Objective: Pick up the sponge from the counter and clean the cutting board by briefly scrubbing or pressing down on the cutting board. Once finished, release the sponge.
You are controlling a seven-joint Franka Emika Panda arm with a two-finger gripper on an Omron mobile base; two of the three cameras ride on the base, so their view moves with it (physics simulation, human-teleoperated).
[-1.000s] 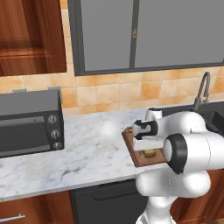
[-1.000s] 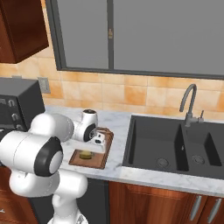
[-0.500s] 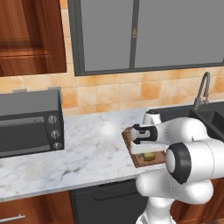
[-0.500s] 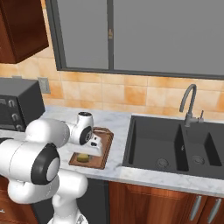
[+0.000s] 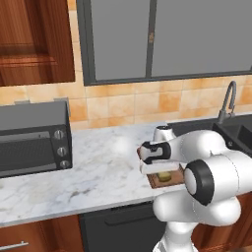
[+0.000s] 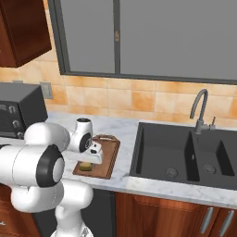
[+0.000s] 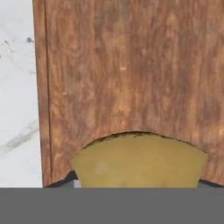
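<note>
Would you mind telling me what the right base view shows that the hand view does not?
The right base view alone shows the sink, the faucet, the microwave and the arm above the board. The hand view alone shows the board's wood grain up close. Both share the sponge on the cutting board and the marble counter.

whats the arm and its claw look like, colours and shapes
The arm is glossy white, built from fat rounded segments with light round joint caps ringed in black, as on the big elbow. The hand is a white block with a dark round face, and the claw ends in small dark finger tips. No cables or markings are visible.
</note>
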